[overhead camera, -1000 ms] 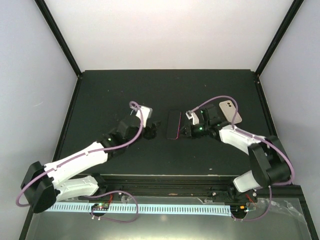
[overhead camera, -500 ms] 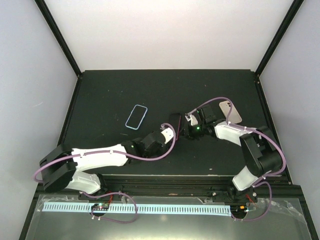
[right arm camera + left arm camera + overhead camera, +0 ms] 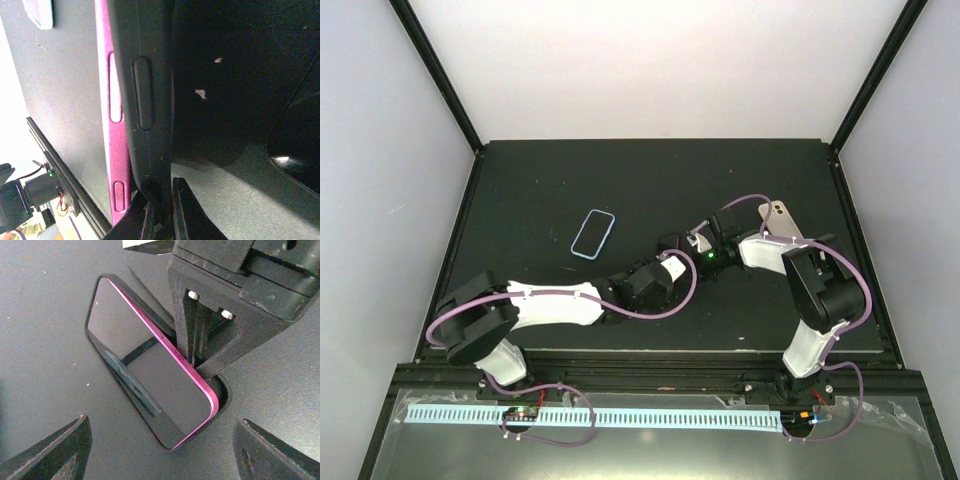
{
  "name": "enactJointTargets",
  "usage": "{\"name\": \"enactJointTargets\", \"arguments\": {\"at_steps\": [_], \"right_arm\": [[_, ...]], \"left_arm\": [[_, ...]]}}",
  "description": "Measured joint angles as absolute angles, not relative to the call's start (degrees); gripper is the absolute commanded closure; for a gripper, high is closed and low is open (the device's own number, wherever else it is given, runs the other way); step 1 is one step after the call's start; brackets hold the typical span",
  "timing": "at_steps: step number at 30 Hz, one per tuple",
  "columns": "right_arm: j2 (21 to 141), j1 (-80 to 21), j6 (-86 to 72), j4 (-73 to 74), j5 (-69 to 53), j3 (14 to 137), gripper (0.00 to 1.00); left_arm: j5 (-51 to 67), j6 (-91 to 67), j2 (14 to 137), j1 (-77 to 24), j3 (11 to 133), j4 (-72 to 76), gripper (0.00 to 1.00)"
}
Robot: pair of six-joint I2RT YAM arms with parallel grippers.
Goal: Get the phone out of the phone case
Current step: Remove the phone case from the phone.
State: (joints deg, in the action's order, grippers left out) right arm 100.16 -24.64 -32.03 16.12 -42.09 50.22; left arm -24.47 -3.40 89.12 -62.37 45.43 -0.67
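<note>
Left gripper (image 3: 665, 268) sat at centre frame in the top view, and the right gripper (image 3: 698, 250) was just to its right. The phone (image 3: 145, 375) was between the two.

Left wrist view:
- The phone was tilted, with its lower-left long side down on the tabletop (image 3: 45, 340).
- Its magenta long edge was raised toward the upper right, and the dark screen faced the camera.
- The left fingers (image 3: 55, 455) were spread wide in the bottom corners of the frame.
- They sat on either side of the phone's near corner and clear of it, with nothing held.
- The right gripper (image 3: 200, 340) came in from the upper right, its fingers set against the raised magenta edge at about mid-length.

Right wrist view:
- The right fingers (image 3: 182, 210) were pinched together at the bottom of the frame.
- They clamped a thin black strip with a raised button shape on it.
- That strip ran right beside the phone's magenta edge (image 3: 107, 100).
- Could not tell whether the strip was part of the phone or a separate rim.

The phone case (image 3: 592, 234), pale blue, lay flat on the tabletop at left of centre. It was well apart from the phone and both grippers, and showed in the upper left corner of the right wrist view (image 3: 40, 12).

A pale pinkish slab (image 3: 780, 222) lay at right, partly under the right arm.
</note>
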Motion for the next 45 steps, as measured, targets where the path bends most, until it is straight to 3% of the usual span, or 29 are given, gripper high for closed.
{"name": "enactJointTargets", "arguments": {"at_steps": [23, 32, 37, 40, 45], "right_arm": [[102.06, -24.60, -30.52, 16.82, -42.61, 51.37, 0.99], [102.19, -24.38, -30.52, 15.88, -43.72, 51.42, 0.99], [102.24, -24.38, -30.55, 14.20, -43.97, 51.96, 0.99], [102.24, -24.47, -30.55, 13.04, -45.01, 52.73, 0.99], [101.91, -24.77, -30.52, 11.92, -46.24, 53.58, 0.99]], "left_arm": [[-31.62, 2.00, 99.92, -63.22, 52.18, -1.10, 0.27], [-45.56, 6.22, 105.32, -66.48, 55.22, -1.08, 0.33], [-52.69, 6.85, 107.50, -67.66, 56.40, -1.10, 0.49], [-54.87, 6.52, 107.50, -67.99, 56.40, -1.61, 0.68], [-56.80, 5.10, 106.65, -68.27, 56.36, -2.85, 0.82]]}}
